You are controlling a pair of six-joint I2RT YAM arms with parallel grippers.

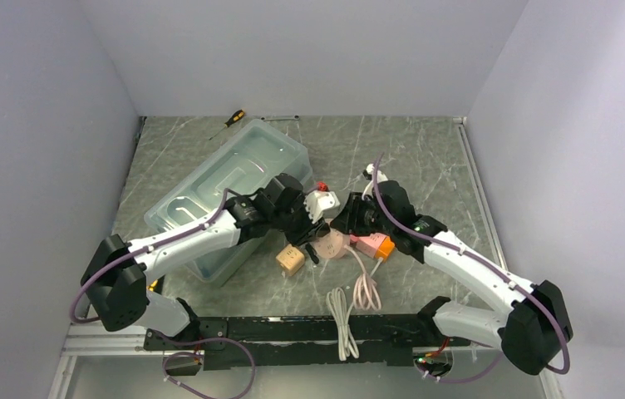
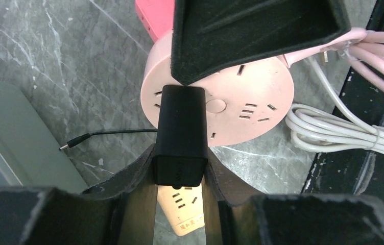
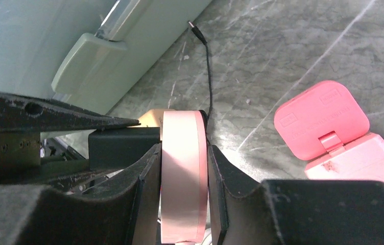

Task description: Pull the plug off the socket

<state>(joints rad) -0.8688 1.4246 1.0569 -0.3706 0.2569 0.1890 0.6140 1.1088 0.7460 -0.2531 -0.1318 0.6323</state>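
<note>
A round pink socket [image 2: 241, 102] is held on edge well above the table. A black plug block [image 2: 180, 132] sits in its face. My left gripper [image 2: 180, 163] is shut on the plug, one finger on each side. My right gripper [image 3: 184, 153] is shut on the socket's flat faces, and the socket [image 3: 182, 173] shows edge-on between its fingers. The plug [image 3: 123, 148] butts against the socket's left face there. From above, both grippers [image 1: 309, 226] [image 1: 344, 223] meet over the socket [image 1: 332, 243]. The plug's thin black lead [image 3: 202, 46] trails loose on the table.
A translucent bin [image 1: 226, 187] lies left of the grippers. A beige power cube [image 1: 290, 259] sits under the left gripper. A pink-red box [image 1: 371, 245] lies to the right. White cable [image 1: 344, 320] and pink cable [image 1: 367, 291] trail to the near edge. A screwdriver [image 1: 233, 118] lies at the back.
</note>
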